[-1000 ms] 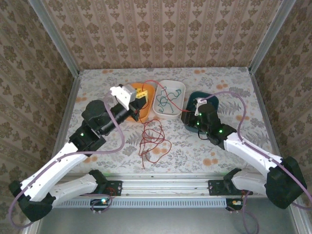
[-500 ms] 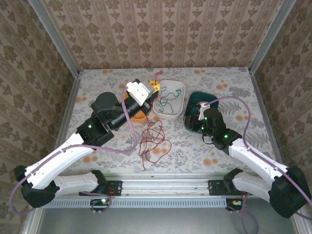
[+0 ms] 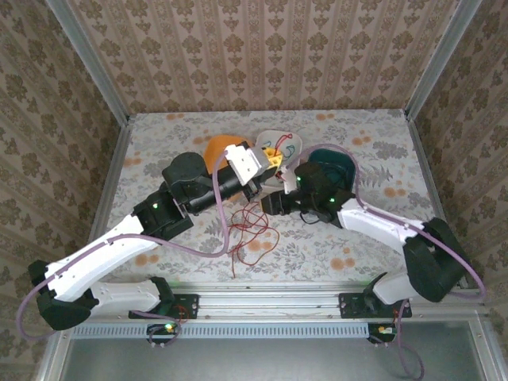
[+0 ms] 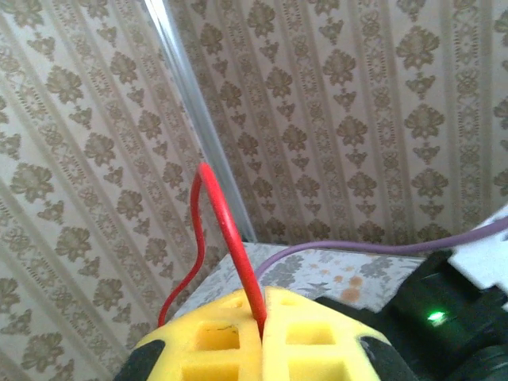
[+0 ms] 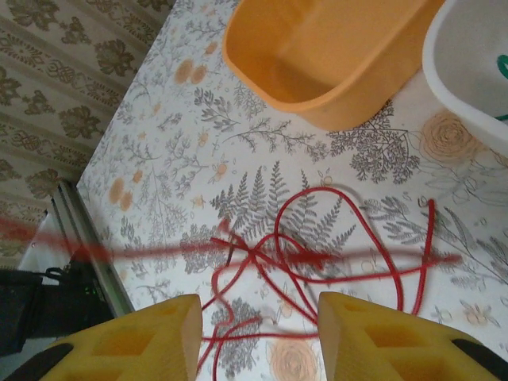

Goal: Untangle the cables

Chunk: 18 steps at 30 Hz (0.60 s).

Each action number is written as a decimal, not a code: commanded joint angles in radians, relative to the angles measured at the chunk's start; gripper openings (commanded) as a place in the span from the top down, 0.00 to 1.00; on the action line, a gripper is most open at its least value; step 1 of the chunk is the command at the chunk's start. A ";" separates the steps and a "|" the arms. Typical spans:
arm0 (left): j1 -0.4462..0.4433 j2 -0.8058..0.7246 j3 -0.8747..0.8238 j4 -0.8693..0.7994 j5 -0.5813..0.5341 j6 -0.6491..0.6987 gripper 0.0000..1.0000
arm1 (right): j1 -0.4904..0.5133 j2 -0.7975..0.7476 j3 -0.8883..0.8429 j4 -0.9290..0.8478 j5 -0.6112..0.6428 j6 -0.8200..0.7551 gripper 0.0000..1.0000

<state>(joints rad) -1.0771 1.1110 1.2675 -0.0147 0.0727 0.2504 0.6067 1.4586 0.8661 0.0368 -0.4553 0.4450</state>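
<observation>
Toward the far edge of the tabletop (image 3: 159,135), about midway along it, three containers sit in a row: one orange bowl (image 3: 216,148), one white tray (image 5: 464,75) and one teal bowl (image 3: 329,168). All three look like smooth, rounded moulded plastic. The tabletop has a matte floral print of ferns and orange blossoms.

Nearer the middle, closer to the near edge, the red cable (image 3: 252,230) lies in a loose heap of crossing loops. It is thin, glossy and far finer than the arms around it. I cannot tell whether the heap is one strand or more. A sliver of green cable (image 5: 502,65) shows inside the white tray.

Two arms meet over the middle. The left end effector (image 4: 263,321) has its yellow foam pads pressed together on the red cable. The cable rises from the seam between them as a narrow upright loop. This end effector hangs above the white tray and hides part of it from the top camera.

The right end effector (image 5: 258,333) is open, its two yellow pads well apart with nothing between them. It looks down on the red heap. One blurred red strand crosses the right wrist view in mid-air above the heap.

A lilac hose (image 4: 357,248) trails along each arm. Patterned wallpaper panels enclose three sides.
</observation>
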 commanded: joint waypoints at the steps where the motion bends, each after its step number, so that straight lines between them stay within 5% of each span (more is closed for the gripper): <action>1: -0.028 0.010 0.021 0.020 0.044 -0.020 1.00 | 0.005 0.087 0.053 0.024 -0.019 0.029 0.55; 9: -0.064 -0.003 0.023 0.042 0.036 -0.002 1.00 | 0.018 0.228 0.125 -0.090 0.121 0.031 0.55; 18: -0.059 -0.128 -0.044 0.161 -0.107 0.031 1.00 | 0.029 0.220 0.049 -0.135 0.224 0.002 0.56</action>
<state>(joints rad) -1.1336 1.0348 1.2324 0.0559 0.0360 0.2546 0.6296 1.6917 0.9531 -0.0727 -0.2798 0.4656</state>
